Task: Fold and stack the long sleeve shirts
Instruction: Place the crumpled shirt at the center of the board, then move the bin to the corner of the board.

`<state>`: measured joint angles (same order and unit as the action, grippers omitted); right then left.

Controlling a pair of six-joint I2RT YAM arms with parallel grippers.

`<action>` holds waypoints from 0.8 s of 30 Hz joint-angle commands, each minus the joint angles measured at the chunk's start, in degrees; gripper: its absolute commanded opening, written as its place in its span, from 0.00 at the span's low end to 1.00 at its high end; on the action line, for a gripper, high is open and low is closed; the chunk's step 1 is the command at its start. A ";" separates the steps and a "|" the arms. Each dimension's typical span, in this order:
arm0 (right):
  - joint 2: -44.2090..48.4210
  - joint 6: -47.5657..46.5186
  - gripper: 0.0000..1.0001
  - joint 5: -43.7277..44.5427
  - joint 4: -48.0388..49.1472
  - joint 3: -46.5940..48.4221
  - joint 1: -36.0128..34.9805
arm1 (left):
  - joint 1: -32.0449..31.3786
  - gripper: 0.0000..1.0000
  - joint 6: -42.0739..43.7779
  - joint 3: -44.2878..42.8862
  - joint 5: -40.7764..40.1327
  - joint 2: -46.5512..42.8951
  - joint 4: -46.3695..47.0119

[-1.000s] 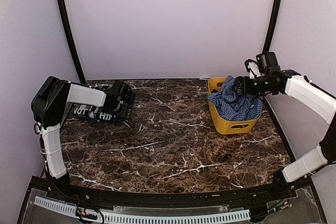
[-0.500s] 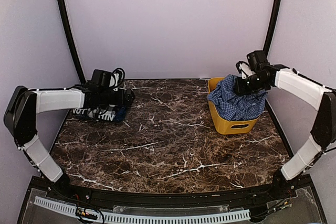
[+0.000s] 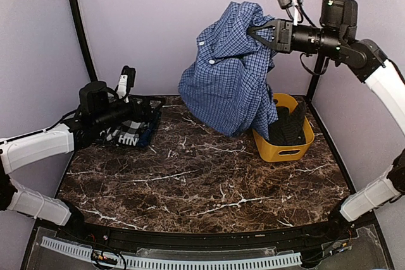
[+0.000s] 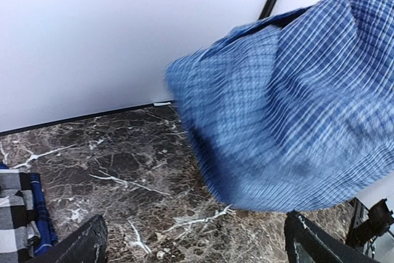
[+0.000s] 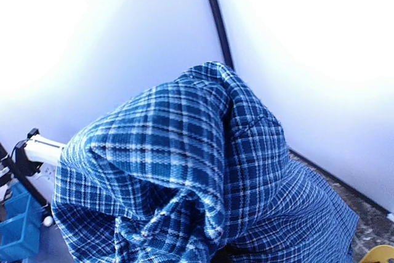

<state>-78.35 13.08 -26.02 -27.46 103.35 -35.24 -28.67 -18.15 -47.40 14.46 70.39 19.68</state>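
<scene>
The dark marble tabletop (image 3: pixel 209 181) carries everything except the biggest item, the blue shirt (image 3: pixel 224 83). It hangs in the air from the right jaws, spreading below them and out toward the left arm's side. Those jaws are clamped on a bunched fold near the top of the shirt. The right wrist view shows mostly crumpled check cloth, with the fingers buried in it.

The shirt looks light, soft and limp: it drapes in loose folds and has no shape of its own. Held by a single pinch it stays a bundle, so the better hold is probably two points along the collar or shoulders — one for each arm — so it can fall flat.

The yellow bin (image 3: pixel 283 148) stands on the tabletop roughly beneath the right jaws, and the shirt's lower edge hangs in front of its far left corner. Something dark (image 3: pixel 288 124) sits inside — I cannot tell what.

The plaid shirt (image 3: pixel 126 136) lies as a small folded pad on the tabletop, just beside and under the left jaws. These are spread wide with nothing between them, and they point toward the hanging shirt.
</scene>
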 commanded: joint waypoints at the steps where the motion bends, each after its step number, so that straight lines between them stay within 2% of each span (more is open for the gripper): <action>1: -5.52 2.47 0.01 -5.80 2.54 -3.76 -2.54 | -1.87 0.99 0.89 3.41 3.49 -4.14 5.15; 2: -6.59 2.43 0.08 -5.28 2.29 -5.02 -2.55 | -1.97 0.99 0.82 4.00 3.04 -4.70 5.26; 5: -11.23 0.54 0.49 1.06 -2.41 -6.91 -2.55 | -2.01 0.99 1.24 6.96 -1.41 -7.64 3.68; 8: -12.27 -1.69 0.65 11.63 -6.34 -8.64 -2.27 | -2.07 0.99 2.59 8.15 -3.88 -9.14 0.77; 11: -8.61 -0.92 0.84 20.66 -6.75 -12.60 0.47 | -2.70 0.99 5.08 7.57 -3.49 -8.02 -2.41; 12: -7.31 -0.26 0.94 23.83 -7.08 -13.86 2.31 | -3.39 0.99 6.14 7.18 -3.17 -6.48 -3.05; 13: -6.21 0.02 0.98 29.09 -8.15 -14.67 3.85 | -3.89 0.99 6.65 6.08 -2.80 -5.48 -4.12; 17: -4.98 0.37 0.99 49.10 -13.61 -17.86 11.41 | -7.52 0.99 7.92 0.76 -3.06 3.06 -8.17; 22: -6.72 -0.31 0.97 49.28 -14.28 -25.09 23.32 | -10.95 0.99 8.48 -3.76 -4.72 12.90 -11.65; 24: -7.67 -0.42 0.96 45.21 -12.83 -28.10 25.87 | -12.06 0.99 8.52 -3.99 -4.74 14.81 -11.53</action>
<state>-83.57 12.62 17.76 -39.03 80.77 -13.41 -38.94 -11.07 -49.65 10.74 82.91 11.51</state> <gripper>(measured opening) 0.971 0.989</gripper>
